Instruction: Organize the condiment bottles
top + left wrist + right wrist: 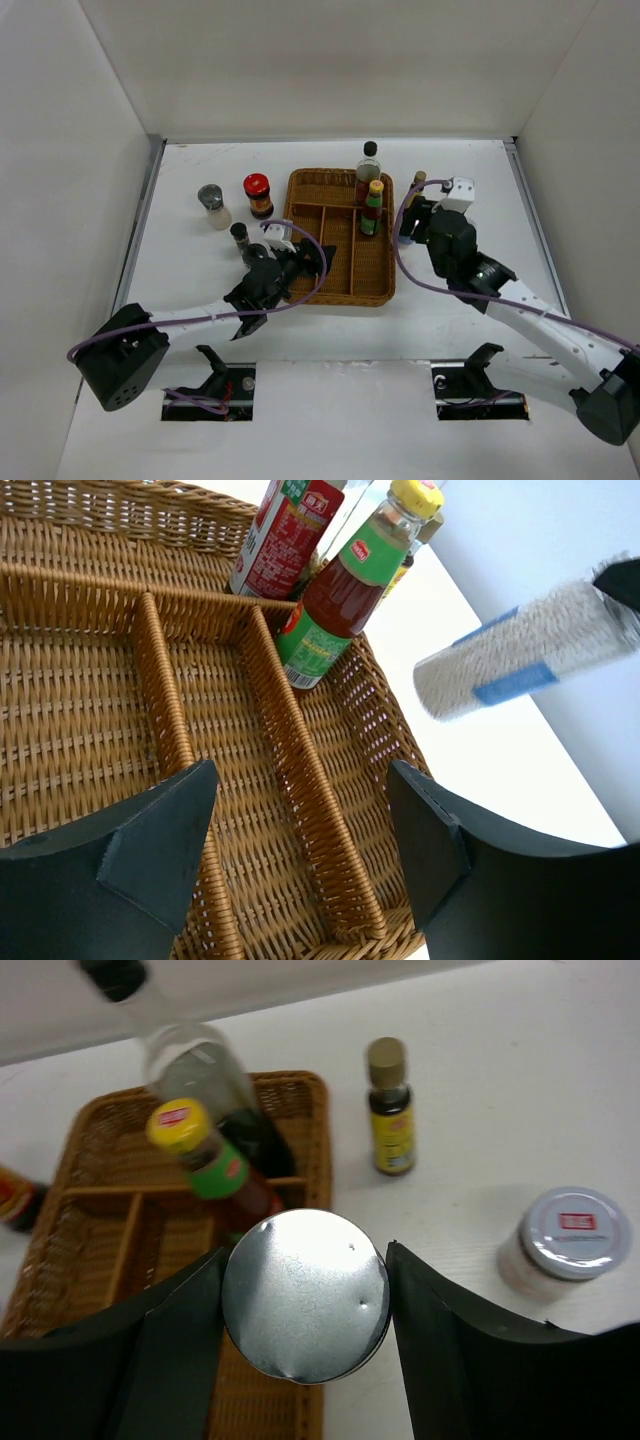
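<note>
So the step in hand looks like dropping one more shaker into the tray. Far left on the table sit a silver-capped shaker (212, 205), a red-lidded jar (258, 194) and, nearer, a dark-capped shaker (240, 236), all outside the tray; the left pincer (312, 258) hangs over the left half of the wicker tray (305, 215), fingers wide apart, nothing in them. The tray's far right corner already has a black-capped clear bottle (369, 170) with a yellow-capped sauce bottle (373, 208) just near of it. The right pincer (305, 1260) is clamped on a silver-topped shaker (305, 1310), right between its fingers, hovering at the tray's right rim; a tan-capped bottle (389, 1110) and a white-lidded jar (565, 1238) wait on the table to the right. My guess for the next move: slide left over a free right-hand compartment, lower it upright without bumping the sauce bottle, then let go.
</note>
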You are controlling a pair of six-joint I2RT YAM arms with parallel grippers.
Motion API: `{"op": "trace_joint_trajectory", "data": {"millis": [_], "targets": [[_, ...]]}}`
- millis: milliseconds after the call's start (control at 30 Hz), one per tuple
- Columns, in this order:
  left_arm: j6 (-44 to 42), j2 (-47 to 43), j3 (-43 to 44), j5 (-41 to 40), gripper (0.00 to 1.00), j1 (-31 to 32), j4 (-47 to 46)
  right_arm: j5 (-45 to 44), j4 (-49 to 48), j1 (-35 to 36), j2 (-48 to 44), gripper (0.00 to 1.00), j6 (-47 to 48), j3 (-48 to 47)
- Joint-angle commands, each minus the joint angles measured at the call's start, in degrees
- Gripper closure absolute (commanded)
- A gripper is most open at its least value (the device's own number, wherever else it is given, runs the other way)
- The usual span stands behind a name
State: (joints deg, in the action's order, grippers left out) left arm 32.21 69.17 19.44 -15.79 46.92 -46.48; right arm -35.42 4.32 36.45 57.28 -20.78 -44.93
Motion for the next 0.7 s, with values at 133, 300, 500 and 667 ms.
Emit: {"op": "trace_joint_trajectory", "data": {"millis": [133,300,500,667], "targets": [[-0.2,-3.5,-1.7,0.2,0.33,0.4,-5.7,1.6,-9.0,12.8,2.7,0.62,2.0,-7.0],[-1.5,-9.0,-4.4,0.2,0.33,-0.3,-7.7,3.7,-16.0,14.8,10.2,0.62,5.0,-11.3],[-3.1,-18.4,-8.1,-0.5,0.33,-0.6,-10.3,4.9,-21.2,15.0,20.2,0.62,8.6,-16.8],[-3.6,-21.4,-9.2,-1.2,0.32,-1.3,-10.3,5.2,-24.2,14.0,28.8,0.62,11.4,-21.6]]}}
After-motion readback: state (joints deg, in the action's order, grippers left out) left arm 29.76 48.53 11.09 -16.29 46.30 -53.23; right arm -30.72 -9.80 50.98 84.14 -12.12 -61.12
